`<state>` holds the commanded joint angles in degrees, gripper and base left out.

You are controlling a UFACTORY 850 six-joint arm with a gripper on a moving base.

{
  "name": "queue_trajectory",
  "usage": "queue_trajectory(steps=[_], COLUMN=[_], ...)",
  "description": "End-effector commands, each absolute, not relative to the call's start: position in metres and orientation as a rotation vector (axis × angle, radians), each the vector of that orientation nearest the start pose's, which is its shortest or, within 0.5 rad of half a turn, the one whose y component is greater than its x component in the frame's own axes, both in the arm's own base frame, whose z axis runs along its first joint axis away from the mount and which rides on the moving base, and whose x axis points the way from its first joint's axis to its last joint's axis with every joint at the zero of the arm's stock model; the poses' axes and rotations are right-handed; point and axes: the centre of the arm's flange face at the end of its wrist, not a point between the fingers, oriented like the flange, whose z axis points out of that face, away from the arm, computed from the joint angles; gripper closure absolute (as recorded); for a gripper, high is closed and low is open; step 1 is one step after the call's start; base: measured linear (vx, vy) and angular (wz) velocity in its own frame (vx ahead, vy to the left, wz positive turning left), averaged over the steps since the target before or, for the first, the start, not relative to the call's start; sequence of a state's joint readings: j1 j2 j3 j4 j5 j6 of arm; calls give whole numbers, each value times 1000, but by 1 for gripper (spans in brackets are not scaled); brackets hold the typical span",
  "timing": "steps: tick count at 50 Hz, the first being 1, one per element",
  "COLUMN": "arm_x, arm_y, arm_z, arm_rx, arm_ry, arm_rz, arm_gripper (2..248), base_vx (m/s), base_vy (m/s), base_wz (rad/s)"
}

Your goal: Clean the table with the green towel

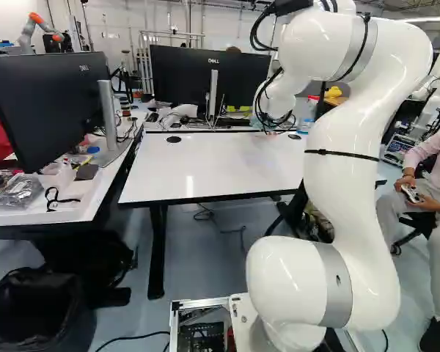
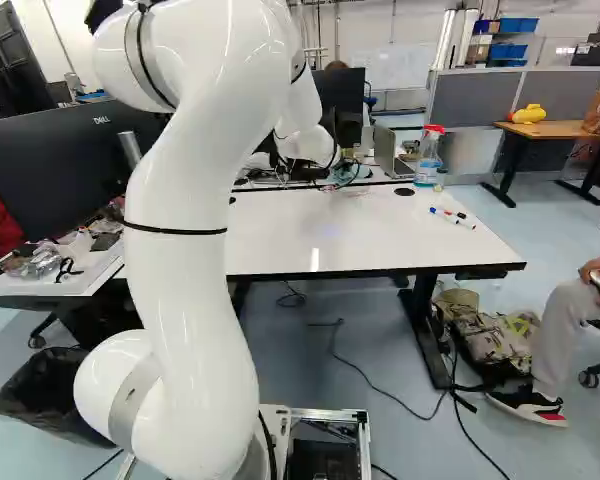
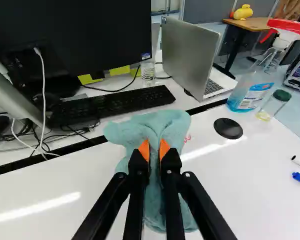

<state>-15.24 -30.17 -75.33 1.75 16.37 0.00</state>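
The gripper is mostly hidden behind my arm's wrist in both base views. In the wrist view the gripper (image 3: 154, 150) has its orange pads pinched together on the green towel (image 3: 162, 125). The pale teal cloth bunches up between the fingers, spreads ahead of them and hangs beneath them over the white table (image 3: 55, 187). A bit of the towel (image 2: 348, 171) shows beside the wrist in the right base view, near the table's far edge. Small red marks (image 3: 187, 138) are on the tabletop, right beside the cloth.
Beyond the table's far edge are a keyboard (image 3: 112, 105), a monitor (image 3: 75, 30) and a laptop (image 3: 190, 50). A spray bottle (image 3: 252, 85), a green-lidded jar (image 3: 274, 105), a black round cap (image 3: 228, 128) and markers (image 2: 452, 216) are toward the table's right side.
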Motion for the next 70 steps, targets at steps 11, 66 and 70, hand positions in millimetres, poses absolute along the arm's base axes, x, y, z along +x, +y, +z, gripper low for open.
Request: queue_trajectory(steps=[11, 66, 70], arm_x=[680, 697, 698], arm_y=[-181, -182, -182], arm_z=[461, 436, 431], arm_rx=[-2771, -2785, -2789], arm_ry=[410, 404, 405], arm_rz=[-1683, -1652, -1643], arm_gripper=[208, 208, 208], base_vx=[0, 0, 0], base_vy=[0, 0, 0], base_wz=[0, 0, 0])
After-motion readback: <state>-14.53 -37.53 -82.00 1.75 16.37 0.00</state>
